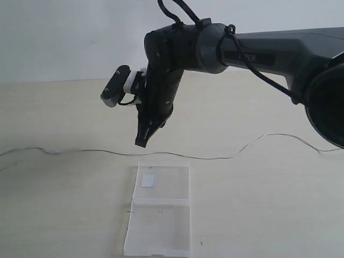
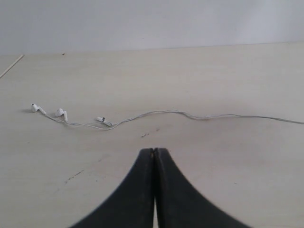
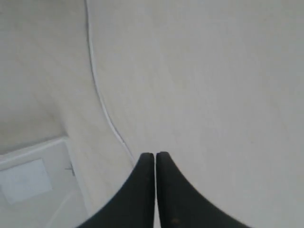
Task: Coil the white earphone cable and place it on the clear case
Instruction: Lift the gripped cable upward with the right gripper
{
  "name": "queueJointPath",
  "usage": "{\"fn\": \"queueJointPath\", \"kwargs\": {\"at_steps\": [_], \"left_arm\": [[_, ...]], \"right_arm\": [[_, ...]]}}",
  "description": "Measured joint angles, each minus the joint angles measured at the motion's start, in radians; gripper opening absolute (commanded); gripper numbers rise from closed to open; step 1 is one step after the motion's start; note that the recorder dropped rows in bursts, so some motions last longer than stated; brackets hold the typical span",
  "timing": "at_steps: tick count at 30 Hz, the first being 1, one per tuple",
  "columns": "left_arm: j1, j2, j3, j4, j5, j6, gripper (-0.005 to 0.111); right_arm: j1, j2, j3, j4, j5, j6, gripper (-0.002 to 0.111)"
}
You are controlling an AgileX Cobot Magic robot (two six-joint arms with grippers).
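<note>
**A:** Where is the earphone cable (image 1: 177,156)?

**B:** It lies uncoiled on the surface (image 1: 258,215), running from 9 to 3 o'clock just beyond the 12 o'clock edge of the case (image 1: 161,226). None of it is on the case. The earbuds (image 2: 61,112) bunch at one end.

**A:** How will it handle?

**B:** Light, limp and thin, I'd judge. It is likely to slip from a pinch and spring out of a coil. Take it near the earbuds.

**A:** And the hands?

**B:** The right hand (image 1: 142,143) hangs above the cable, at 11 o'clock of the case, clenched and empty. The left hand (image 2: 154,151) is likewise clenched on nothing.

Only the white earphone cable (image 1: 215,158) and clear case (image 1: 161,223) interrupt the open table (image 1: 269,215).
</note>
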Motion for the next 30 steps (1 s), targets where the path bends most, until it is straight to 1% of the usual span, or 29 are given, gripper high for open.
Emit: {"fn": "queueJointPath", "kwargs": {"at_steps": [3,5,7,21,23,24,26,29,30], "left_arm": [[0.000,0.000,0.000,0.000,0.000,0.000,0.000],[0.000,0.000,0.000,0.000,0.000,0.000,0.000],[0.000,0.000,0.000,0.000,0.000,0.000,0.000],[0.000,0.000,0.000,0.000,0.000,0.000,0.000],[0.000,0.000,0.000,0.000,0.000,0.000,0.000],[0.000,0.000,0.000,0.000,0.000,0.000,0.000],[0.000,0.000,0.000,0.000,0.000,0.000,0.000],[0.000,0.000,0.000,0.000,0.000,0.000,0.000],[0.000,0.000,0.000,0.000,0.000,0.000,0.000]], "right_arm": [[0.000,0.028,0.000,0.106,-0.023,-0.044,0.040],[0.000,0.047,0.000,0.137,-0.037,-0.049,0.047],[0.000,0.067,0.000,0.146,-0.044,-0.045,0.049],[0.000,0.128,0.000,0.184,-0.098,-0.012,0.048],[0.000,0.129,0.000,0.186,-0.103,-0.003,0.044],[0.000,0.130,0.000,0.186,-0.103,0.004,0.040],[0.000,0.132,0.000,0.191,-0.103,0.014,0.027],[0.000,0.132,0.000,0.192,-0.105,0.022,0.002],[0.000,0.132,0.000,0.192,-0.105,0.022,0.000]]}}
